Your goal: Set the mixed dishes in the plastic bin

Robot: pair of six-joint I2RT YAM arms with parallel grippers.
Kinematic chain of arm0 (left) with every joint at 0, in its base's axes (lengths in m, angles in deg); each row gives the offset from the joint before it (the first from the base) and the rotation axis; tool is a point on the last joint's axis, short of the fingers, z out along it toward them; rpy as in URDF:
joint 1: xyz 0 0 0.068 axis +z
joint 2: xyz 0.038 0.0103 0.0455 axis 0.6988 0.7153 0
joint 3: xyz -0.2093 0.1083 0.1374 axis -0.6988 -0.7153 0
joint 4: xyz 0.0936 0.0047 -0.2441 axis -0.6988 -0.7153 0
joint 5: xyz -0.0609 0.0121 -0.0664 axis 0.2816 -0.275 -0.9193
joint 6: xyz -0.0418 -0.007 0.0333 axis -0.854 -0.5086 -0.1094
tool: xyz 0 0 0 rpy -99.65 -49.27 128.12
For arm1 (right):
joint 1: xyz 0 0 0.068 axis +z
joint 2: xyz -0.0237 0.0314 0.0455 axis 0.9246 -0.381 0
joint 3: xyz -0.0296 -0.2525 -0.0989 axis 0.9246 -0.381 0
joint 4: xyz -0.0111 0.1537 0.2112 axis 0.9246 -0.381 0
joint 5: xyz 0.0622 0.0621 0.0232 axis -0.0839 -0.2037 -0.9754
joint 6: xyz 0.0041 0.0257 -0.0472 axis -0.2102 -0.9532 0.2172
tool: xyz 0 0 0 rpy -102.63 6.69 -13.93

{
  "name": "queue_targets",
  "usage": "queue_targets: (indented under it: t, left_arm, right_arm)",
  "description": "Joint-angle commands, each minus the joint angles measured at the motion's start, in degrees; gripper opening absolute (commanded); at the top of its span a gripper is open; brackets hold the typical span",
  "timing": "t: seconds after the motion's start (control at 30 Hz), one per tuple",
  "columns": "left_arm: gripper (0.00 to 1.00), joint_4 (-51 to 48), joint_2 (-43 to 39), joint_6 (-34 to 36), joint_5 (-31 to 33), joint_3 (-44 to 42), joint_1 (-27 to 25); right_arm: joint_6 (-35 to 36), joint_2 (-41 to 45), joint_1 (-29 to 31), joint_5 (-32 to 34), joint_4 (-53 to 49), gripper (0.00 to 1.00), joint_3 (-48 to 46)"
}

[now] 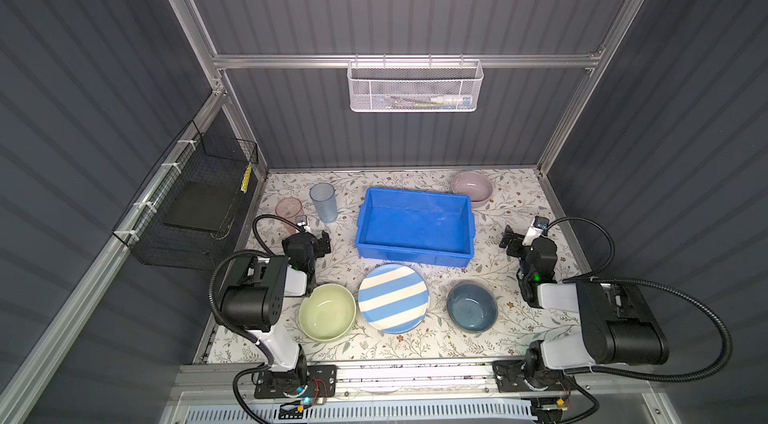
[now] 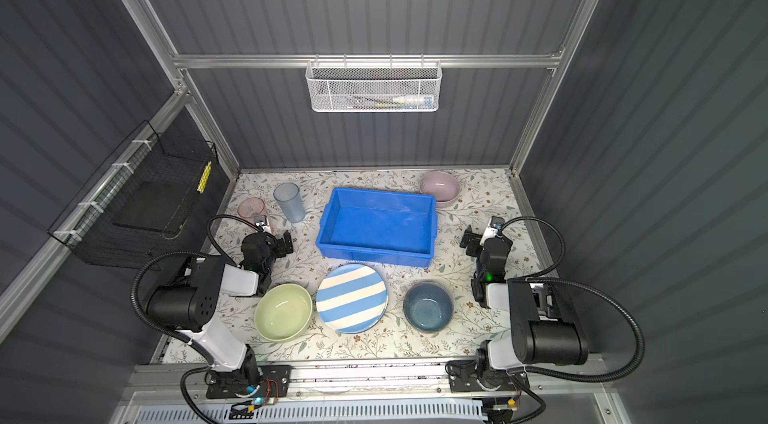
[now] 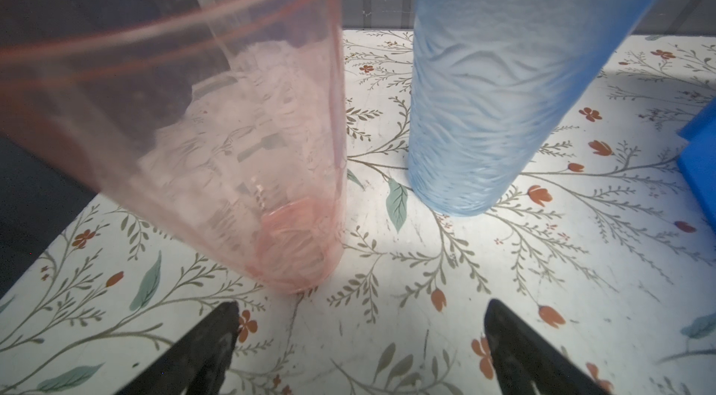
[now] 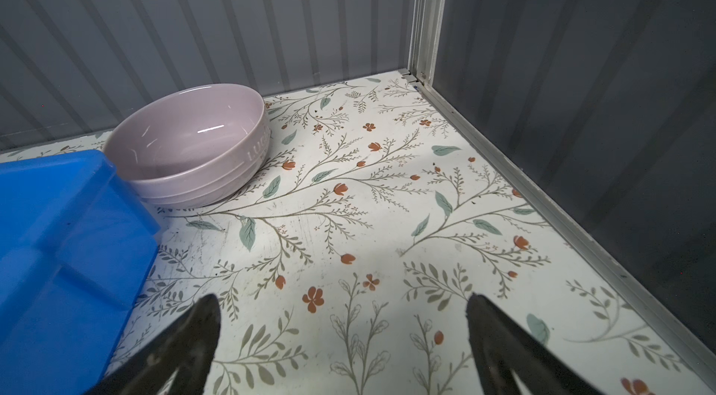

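The blue plastic bin [image 1: 411, 256] [image 2: 374, 258] sits mid-table with nothing in it. In front of it stand a green bowl [image 1: 327, 311], a blue-white striped plate [image 1: 393, 298] and a blue bowl [image 1: 472, 306]. A pink bowl [image 1: 472, 187] [image 4: 190, 145] is behind the bin's right corner. At the back left stand a blue tumbler [image 1: 323, 201] [image 3: 484, 102] and a pink tumbler [image 1: 288, 209] [image 3: 193, 141], both upright. My left gripper [image 1: 316, 235] [image 3: 361, 304] is open just short of the tumblers. My right gripper [image 1: 519, 237] [image 4: 343, 296] is open over bare table, right of the bin.
A white mesh basket [image 1: 413, 87] hangs on the back wall. A black wire basket [image 1: 195, 201] hangs on the left wall. Grey panels and aluminium rails close in the floral table [image 1: 415, 347] on three sides.
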Motion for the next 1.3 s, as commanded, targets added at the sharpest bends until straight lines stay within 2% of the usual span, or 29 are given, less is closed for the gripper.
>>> queue_targets:
  t: [0.0,0.47,0.6,0.67,0.83,1.1,1.27]
  left_arm:
    - [1.0,1.4,0.2,0.4,0.9,-0.4,0.1]
    - [1.0,1.8,0.1,0.4,0.7,-0.6,0.1]
    - [1.0,0.8,-0.6,-0.2,2.2,-0.3,0.1]
    - [1.0,-2.3,-2.1,-0.8,3.5,0.7,0.1]
    - [1.0,-20.4,-6.8,-0.8,2.5,8.4,0.1]
    - [1.0,-32.5,-14.6,-0.9,-2.3,12.8,0.0]
    - [1.0,-35.2,-18.6,-0.6,-3.6,12.5,-0.7]
  right_arm:
    - [0.6,-0.1,0.2,0.3,1.3,0.99,0.5]
    - [0.7,0.0,0.2,0.3,1.4,0.99,0.3]
    - [-0.4,1.7,0.4,3.1,-0.5,0.99,0.6]
    - [-0.1,2.1,0.5,2.6,-1.7,0.99,0.9]
    - [0.1,1.8,0.7,2.9,-0.3,0.99,0.5]
    - [0.2,1.9,0.7,2.9,-1.1,0.99,0.9]
    - [0.3,1.9,0.9,3.2,-1.5,0.99,1.1]
